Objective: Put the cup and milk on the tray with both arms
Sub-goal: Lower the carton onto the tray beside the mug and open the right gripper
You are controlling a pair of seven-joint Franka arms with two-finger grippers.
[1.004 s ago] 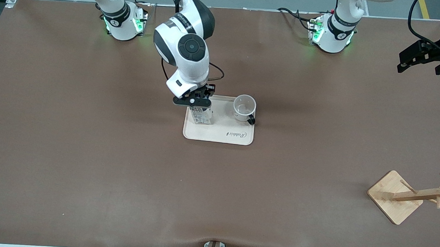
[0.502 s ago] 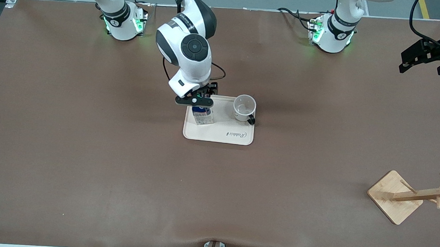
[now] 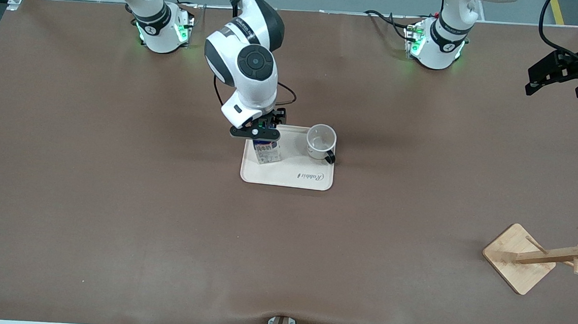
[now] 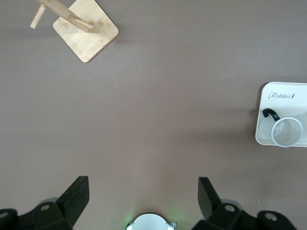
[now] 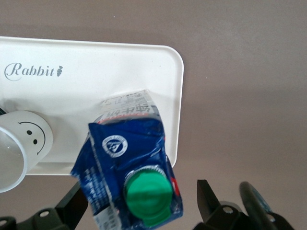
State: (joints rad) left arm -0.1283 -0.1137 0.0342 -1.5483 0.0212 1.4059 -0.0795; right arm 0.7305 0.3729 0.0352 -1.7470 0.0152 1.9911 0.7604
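Observation:
The cream tray [image 3: 287, 179] lies mid-table. The white cup [image 3: 320, 141] stands on it at the corner toward the left arm's end, handle toward the front camera. The milk carton [image 3: 265, 153] stands on the tray beside the cup, toward the right arm's end. My right gripper [image 3: 254, 133] hovers just over the carton's top, open. In the right wrist view its fingers [image 5: 207, 194] straddle the blue top and green cap of the milk [image 5: 129, 167], with a gap on one side. My left gripper [image 3: 554, 74] waits open and empty, high over the left arm's end of the table.
A wooden peg stand with a square base [image 3: 519, 257] stands upright near the front camera at the left arm's end; it also shows in the left wrist view [image 4: 86, 28]. The tray [image 4: 283, 98] and the cup [image 4: 287, 132] show there too.
My right gripper has opened off the milk carton and risen slightly; the carton now stands on the tray by itself. The left gripper has drifted slightly.

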